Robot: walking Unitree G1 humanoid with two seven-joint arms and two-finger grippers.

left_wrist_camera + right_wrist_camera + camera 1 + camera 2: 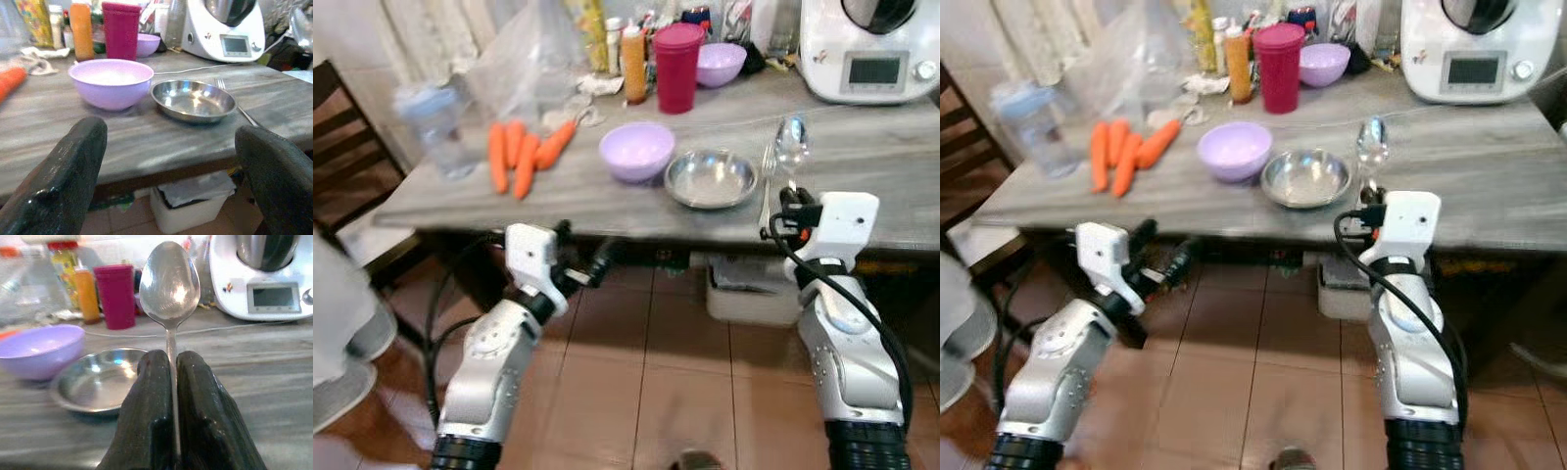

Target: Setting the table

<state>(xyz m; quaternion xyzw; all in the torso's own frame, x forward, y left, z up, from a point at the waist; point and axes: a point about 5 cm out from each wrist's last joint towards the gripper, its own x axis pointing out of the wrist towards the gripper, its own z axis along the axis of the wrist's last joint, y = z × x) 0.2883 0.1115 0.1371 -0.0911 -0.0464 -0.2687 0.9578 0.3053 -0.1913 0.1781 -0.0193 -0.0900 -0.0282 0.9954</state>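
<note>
Far L: a dark chair (337, 137) beside the grey table (607, 201); then a clear plastic jug (435, 127) and a bunch of carrots (521, 152) lying on the top; behind them a bottle w/ orange contents (633, 64), a red tumbler (677, 67) and a small purple bowl (720, 63).

Left gripper (582, 269) hangs higher than the table top, just off the near edge, fingers spread wide, nothing btwn them; in its wrist view both pads frame the place setting from above the edge.

Mid-table: large purple bowl (637, 150) just beside the steel dish (711, 179), approx touching rims; a fork (766, 191) lies just R of the dish, tines pointing away from the robot.

Right gripper (168, 377) is at the table's near edge, R of the fork; fingers closed tight on the handle of a spoon (169, 281), which stands upright, bowl-end up; grip is high on the handle, so just the bowl and a short neck stick out above.

Far R: white kitchen machine (871, 49) w/ a cord running across the top.

Step in hand, as I judge it: laying the spoon at the setting. To do it well: tilt the wrist fwd so the spoon goes flat, parallel w/ the fork and just R of it; keep it off the fork and dish rim; lower till the handle rests on the wood before opening, else it will drop and clatter; open slowly, pull straight back; a white bin (749, 294) sits under the table, so a slip off the edge could land there.
</note>
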